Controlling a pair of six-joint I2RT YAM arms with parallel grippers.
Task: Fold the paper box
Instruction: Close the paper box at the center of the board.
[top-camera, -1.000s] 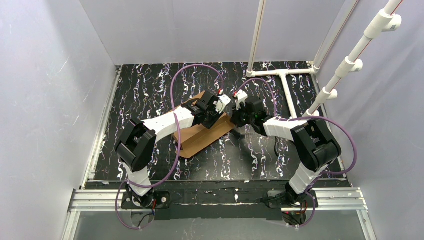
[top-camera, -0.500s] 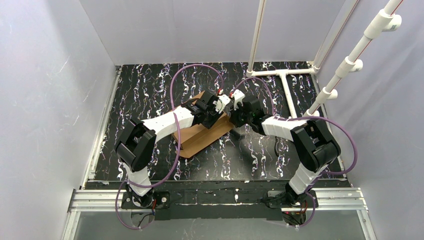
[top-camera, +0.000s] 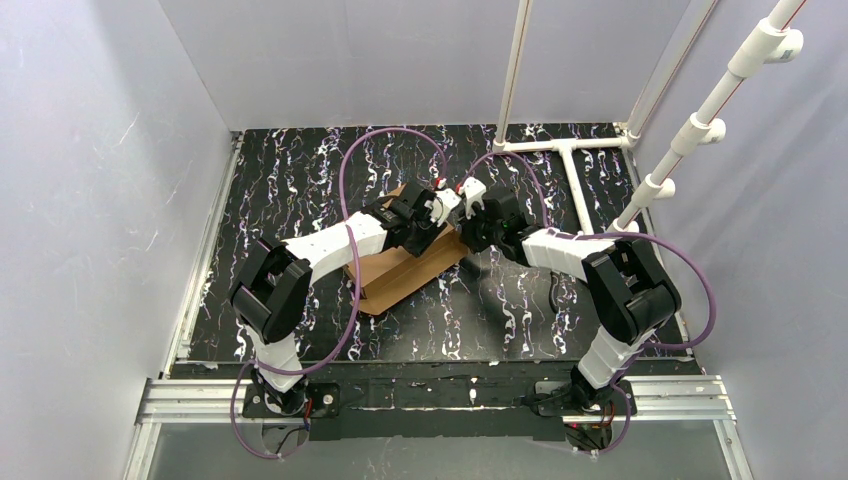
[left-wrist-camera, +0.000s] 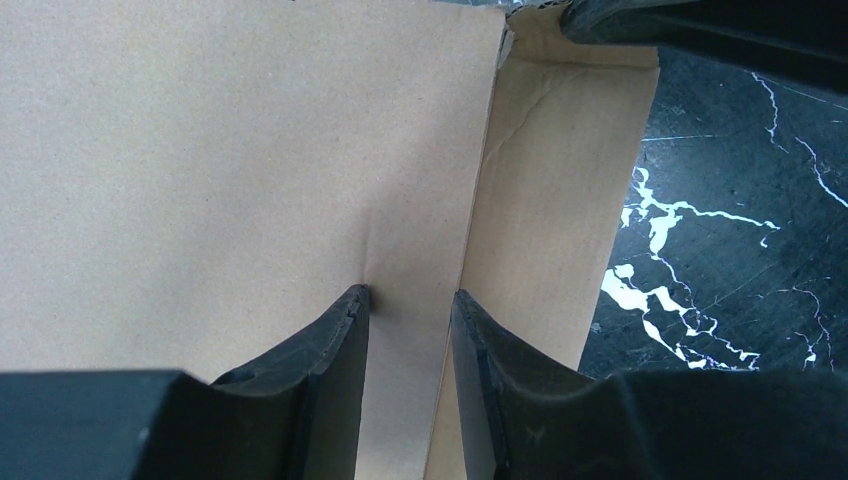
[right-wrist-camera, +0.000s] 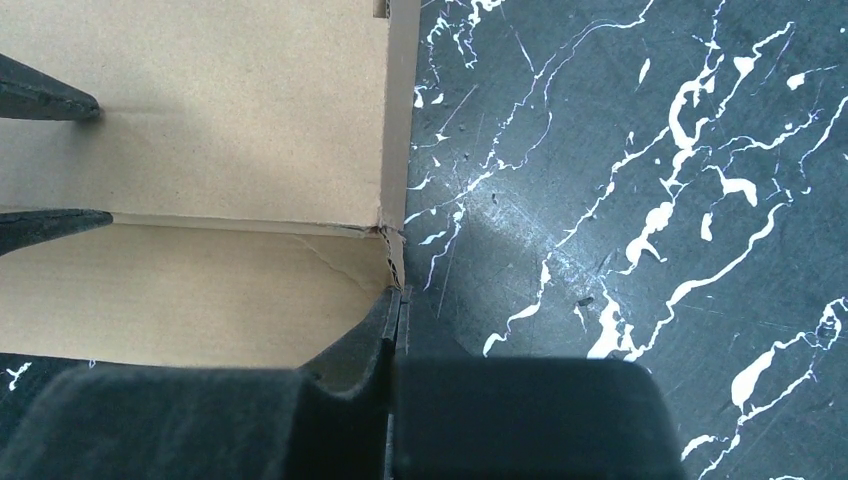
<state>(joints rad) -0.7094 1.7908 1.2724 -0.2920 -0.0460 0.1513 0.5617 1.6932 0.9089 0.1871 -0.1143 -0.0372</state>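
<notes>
The overhead view is bright and evenly lit from above. Its pale walls (top-camera: 100, 150) look almost washed out, and only soft shadows lie on the dark marbled surface (top-camera: 290, 180). Straight lines lean slightly outward near its edges. Both wrist views are sharp on the paper box (left-wrist-camera: 200, 150), with its grain clear. The left gripper (left-wrist-camera: 408, 293) and right gripper (right-wrist-camera: 397, 292) are dark, slightly soft shapes close to the lens. A dull sheen crosses the surface in the right wrist view.
</notes>
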